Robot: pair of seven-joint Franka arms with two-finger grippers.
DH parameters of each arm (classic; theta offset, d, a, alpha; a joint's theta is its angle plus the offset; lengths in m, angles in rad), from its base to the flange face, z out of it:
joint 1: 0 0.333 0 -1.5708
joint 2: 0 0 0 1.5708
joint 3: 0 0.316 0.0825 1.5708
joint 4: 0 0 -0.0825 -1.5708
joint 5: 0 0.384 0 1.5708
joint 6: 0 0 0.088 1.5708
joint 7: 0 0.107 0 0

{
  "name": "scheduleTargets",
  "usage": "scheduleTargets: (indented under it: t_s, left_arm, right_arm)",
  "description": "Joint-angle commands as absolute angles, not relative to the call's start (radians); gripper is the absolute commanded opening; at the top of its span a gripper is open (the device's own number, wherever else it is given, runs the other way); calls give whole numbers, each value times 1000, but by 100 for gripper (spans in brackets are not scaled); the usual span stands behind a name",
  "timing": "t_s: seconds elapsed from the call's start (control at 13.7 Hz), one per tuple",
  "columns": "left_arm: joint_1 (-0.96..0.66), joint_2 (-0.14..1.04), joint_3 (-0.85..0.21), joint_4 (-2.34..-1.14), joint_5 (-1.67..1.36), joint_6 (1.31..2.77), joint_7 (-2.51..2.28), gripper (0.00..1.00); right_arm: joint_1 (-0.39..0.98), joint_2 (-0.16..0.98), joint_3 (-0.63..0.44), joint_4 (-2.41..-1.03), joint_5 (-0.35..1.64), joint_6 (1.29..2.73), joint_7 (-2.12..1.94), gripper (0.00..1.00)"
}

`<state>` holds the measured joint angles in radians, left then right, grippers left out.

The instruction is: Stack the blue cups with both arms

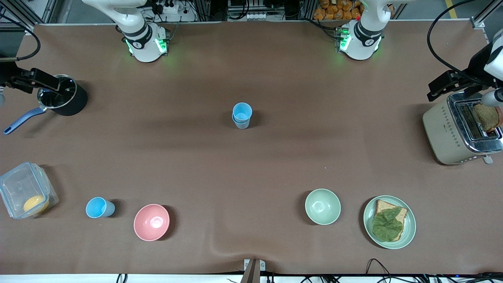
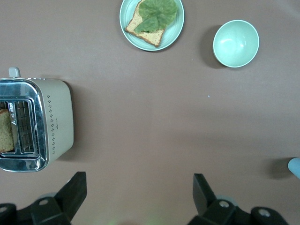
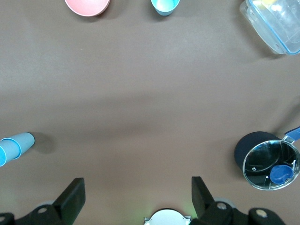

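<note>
A bright sky blue cup (image 1: 242,111) sits nested inside a duller grey-blue cup (image 1: 241,124), upright at the middle of the table; the stack also shows in the right wrist view (image 3: 14,146). Another sky blue cup (image 1: 99,207) stands alone beside the pink bowl, toward the right arm's end; it also shows in the right wrist view (image 3: 165,5). My left gripper (image 2: 139,180) is open and empty, up over the table beside the toaster. My right gripper (image 3: 137,185) is open and empty, up over the table beside the black pot. Both are well away from the cups.
A black pot with a glass lid (image 1: 63,100) and a clear plastic box (image 1: 25,190) are at the right arm's end. A pink bowl (image 1: 151,222), a pale green bowl (image 1: 322,206) and a plate of toast (image 1: 389,222) lie nearest the camera. A toaster (image 1: 459,129) stands at the left arm's end.
</note>
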<state>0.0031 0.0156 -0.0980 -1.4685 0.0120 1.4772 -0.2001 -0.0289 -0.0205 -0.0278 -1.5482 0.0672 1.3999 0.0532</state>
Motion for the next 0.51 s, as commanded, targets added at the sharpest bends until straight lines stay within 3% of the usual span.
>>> scheduleTargets:
  t_s: [0.0, 0.44]
  left_arm:
    - [8, 5, -106, -1463, 23, 1460, -203, 100]
    - [9, 6, -103, -1463, 23, 1462, -189, 100]
  right_arm:
    - [-21, -35, -37, -1542, 71, 1382, 45, 100]
    - [-18, -34, -34, -1542, 71, 1381, 44, 100]
